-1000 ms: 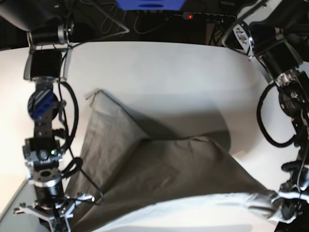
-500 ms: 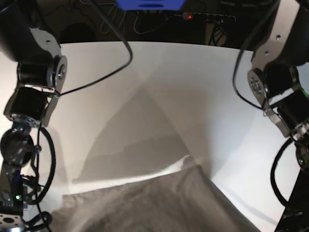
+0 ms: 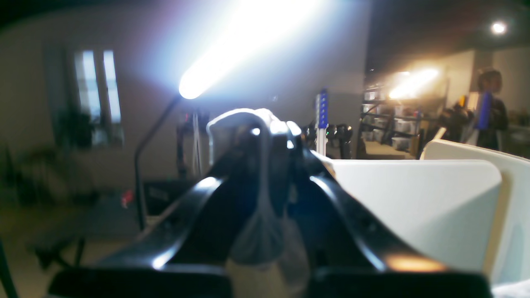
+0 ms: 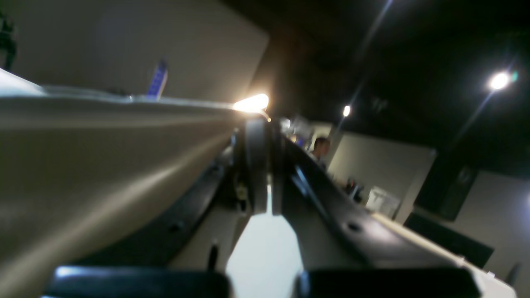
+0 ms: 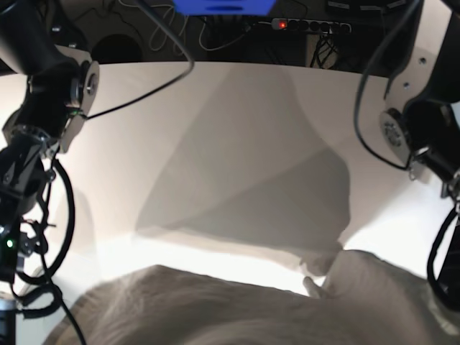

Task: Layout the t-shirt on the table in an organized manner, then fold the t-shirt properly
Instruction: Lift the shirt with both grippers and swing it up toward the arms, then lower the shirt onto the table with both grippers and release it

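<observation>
The beige-grey t-shirt (image 5: pixel 215 309) hangs in the air close to the base camera and fills the bottom of that view, above the white table (image 5: pixel 237 108), which carries its shadow. Both grippers are below the base view's edge; only the arms show. In the left wrist view my left gripper (image 3: pixel 269 128) points up into the room, shut on a thin pinch of the shirt (image 3: pixel 261 236). In the right wrist view my right gripper (image 4: pixel 265 124) is shut on the shirt's edge, and the cloth (image 4: pixel 103 145) stretches taut away to the left.
A power strip with a red light (image 5: pixel 309 25), cables and a blue object (image 5: pixel 223 6) lie beyond the table's far edge. White panels (image 3: pixel 414 207) and a person (image 3: pixel 490 107) stand in the room behind.
The shirt has been lifted off the table and raised toward the base camera. Both arms have moved up, and the shadow on the table has spread.
</observation>
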{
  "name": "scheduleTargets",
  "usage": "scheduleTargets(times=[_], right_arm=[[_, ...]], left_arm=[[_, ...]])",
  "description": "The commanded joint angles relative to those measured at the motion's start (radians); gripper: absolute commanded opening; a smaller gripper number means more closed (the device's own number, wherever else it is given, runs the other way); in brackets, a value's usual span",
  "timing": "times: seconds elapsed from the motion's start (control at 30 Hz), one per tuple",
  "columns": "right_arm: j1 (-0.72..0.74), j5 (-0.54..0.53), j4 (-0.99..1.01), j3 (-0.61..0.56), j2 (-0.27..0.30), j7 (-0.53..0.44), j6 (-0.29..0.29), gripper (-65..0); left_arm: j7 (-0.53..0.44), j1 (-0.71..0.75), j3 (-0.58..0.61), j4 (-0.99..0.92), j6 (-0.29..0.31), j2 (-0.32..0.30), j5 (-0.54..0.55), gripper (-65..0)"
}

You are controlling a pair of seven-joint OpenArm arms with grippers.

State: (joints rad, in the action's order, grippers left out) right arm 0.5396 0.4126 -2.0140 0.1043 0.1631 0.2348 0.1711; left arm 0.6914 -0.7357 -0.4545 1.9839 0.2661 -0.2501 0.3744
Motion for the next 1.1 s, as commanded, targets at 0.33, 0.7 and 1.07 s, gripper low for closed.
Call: scheduleTargets(times=[0.33, 0.7, 1.07], right_arm=[[-0.009, -0.100, -0.015, 0.119, 0.013, -0.022, -0.006, -65.0], [0.086, -0.123, 0.282, 0.102, -0.017, -0.024, -0.008, -65.0], [0.230, -0.117, 0.873, 0.097, -0.017, -0.236, -0.011, -65.0]], left_arm=[[-0.040, 0.023, -0.088, 0.025, -0.008, -0.038, 0.005, -65.0], [-0.040, 0.025, 0.056, -0.219, -0.008, -0.018, -0.001, -65.0], [-0.283, -0.069, 0.067, -0.843, -0.008, -0.005, -0.001, -65.0]])
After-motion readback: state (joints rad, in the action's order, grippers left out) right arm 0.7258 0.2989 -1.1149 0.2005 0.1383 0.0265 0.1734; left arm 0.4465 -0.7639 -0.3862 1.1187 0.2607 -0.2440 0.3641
